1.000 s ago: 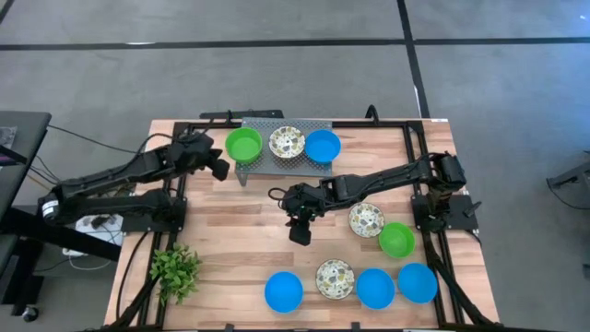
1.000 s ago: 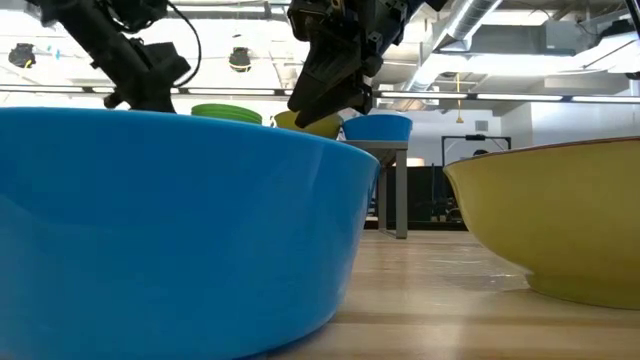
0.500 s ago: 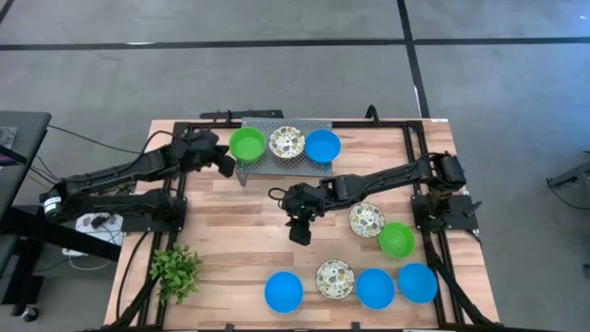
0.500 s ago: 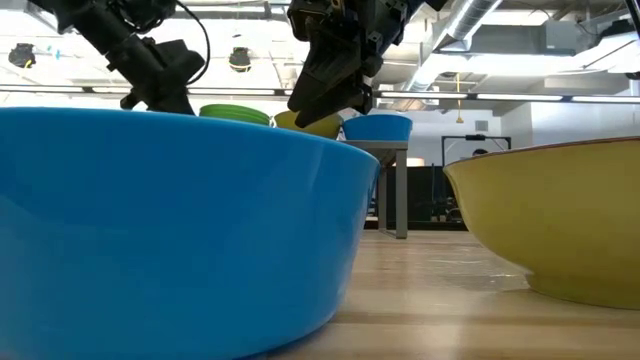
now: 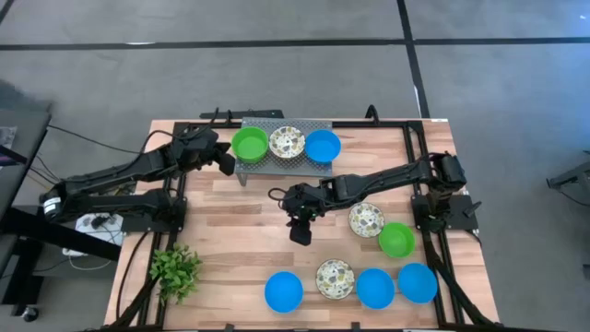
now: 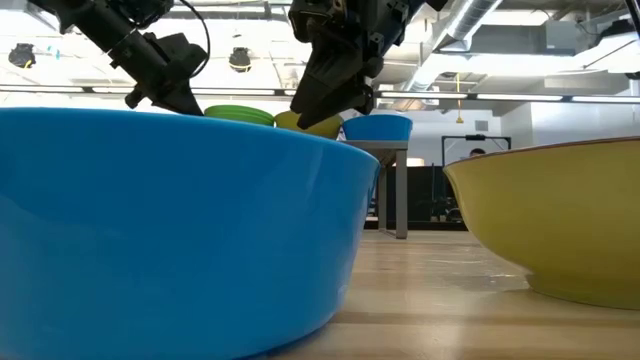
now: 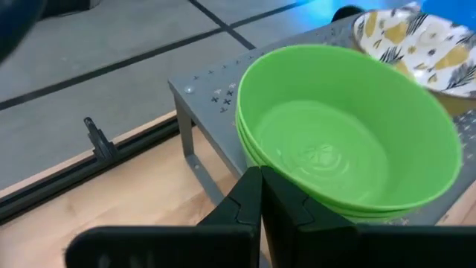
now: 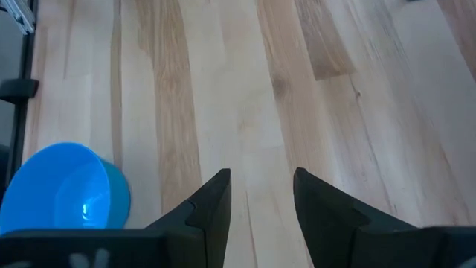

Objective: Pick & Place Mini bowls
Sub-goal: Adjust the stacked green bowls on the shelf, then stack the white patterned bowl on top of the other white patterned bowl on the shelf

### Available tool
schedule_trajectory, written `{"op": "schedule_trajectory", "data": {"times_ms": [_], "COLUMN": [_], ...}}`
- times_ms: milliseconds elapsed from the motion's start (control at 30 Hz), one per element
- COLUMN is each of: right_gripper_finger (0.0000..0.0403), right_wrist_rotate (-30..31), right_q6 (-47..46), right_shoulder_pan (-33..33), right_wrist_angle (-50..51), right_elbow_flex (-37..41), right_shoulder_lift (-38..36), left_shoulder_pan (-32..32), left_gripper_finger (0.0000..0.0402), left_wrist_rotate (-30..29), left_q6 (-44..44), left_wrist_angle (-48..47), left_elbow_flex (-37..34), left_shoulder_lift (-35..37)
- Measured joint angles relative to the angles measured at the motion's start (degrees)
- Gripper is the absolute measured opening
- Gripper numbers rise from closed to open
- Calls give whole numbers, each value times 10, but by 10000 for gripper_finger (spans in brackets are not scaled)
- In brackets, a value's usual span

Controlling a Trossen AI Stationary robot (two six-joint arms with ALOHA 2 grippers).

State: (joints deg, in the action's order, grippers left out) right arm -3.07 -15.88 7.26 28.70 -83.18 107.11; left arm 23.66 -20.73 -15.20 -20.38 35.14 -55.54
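Observation:
Three mini bowls sit on a grey perforated stand [image 5: 277,161] at the far middle: a green bowl [image 5: 249,145], a white floral one [image 5: 287,142] and a blue one [image 5: 322,146]. In the left wrist view the green bowl [image 7: 349,141] shows two rims, one nested in the other. My left gripper [image 5: 227,163] is shut, level with the green bowl's left side. My right gripper [image 5: 300,232] is open and empty over bare table at the middle; it also shows in its wrist view [image 8: 260,190]. Several more bowls rest on the table at the near right. My left gripper's shut fingertips [image 7: 256,179] meet the green bowl's outer wall [image 7: 279,179] on the side toward the table's left. The fingers come level from the left. The bowl stands upright on the stand.
On the table stand a floral bowl [image 5: 366,219], a green bowl [image 5: 396,239], blue bowls [image 5: 284,290] [image 5: 374,288] [image 5: 417,282] and a floral bowl [image 5: 334,278]. A small leafy plant [image 5: 175,269] stands near left. Black frame rails run along the table's sides.
My left gripper has gone toward the table's right, against the green bowl, staying shut. The green bowl has slid a little to the right on the stand, toward the floral bowl.

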Motion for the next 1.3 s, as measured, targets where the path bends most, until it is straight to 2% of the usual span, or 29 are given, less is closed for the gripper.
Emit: {"op": "schedule_trajectory", "data": {"times_ms": [233, 433, 533, 767, 1100, 1300], "right_gripper_finger": [135, 144, 148, 150, 150, 150], "right_wrist_rotate": [-47, -47, -55, -60, -79, -75], "right_q6": [0, -1, -2, -81, -169, -206], "right_shoulder_pan": [24, 55, 72, 113, 142, 159], "right_wrist_angle": [32, 51, 68, 126, 212, 215], "right_elbow_flex": [0, 0, 0, 0, 0, 0], "right_shoulder_lift": [0, 0, 0, 0, 0, 0], "left_shoulder_pan": [-14, -65, -101, -185, -292, -326], "left_gripper_finger": [4, 4, 4, 4, 5, 39], "left_wrist_rotate": [3, 87, 101, 102, 101, 100], "left_q6": [0, 0, -1, 18, 66, 87], "left_wrist_angle": [-1, 0, -1, 0, 21, 48], "left_elbow_flex": [0, 0, 0, 0, 0, 0], "left_shoulder_lift": [73, 139, 149, 137, 79, 28]}}
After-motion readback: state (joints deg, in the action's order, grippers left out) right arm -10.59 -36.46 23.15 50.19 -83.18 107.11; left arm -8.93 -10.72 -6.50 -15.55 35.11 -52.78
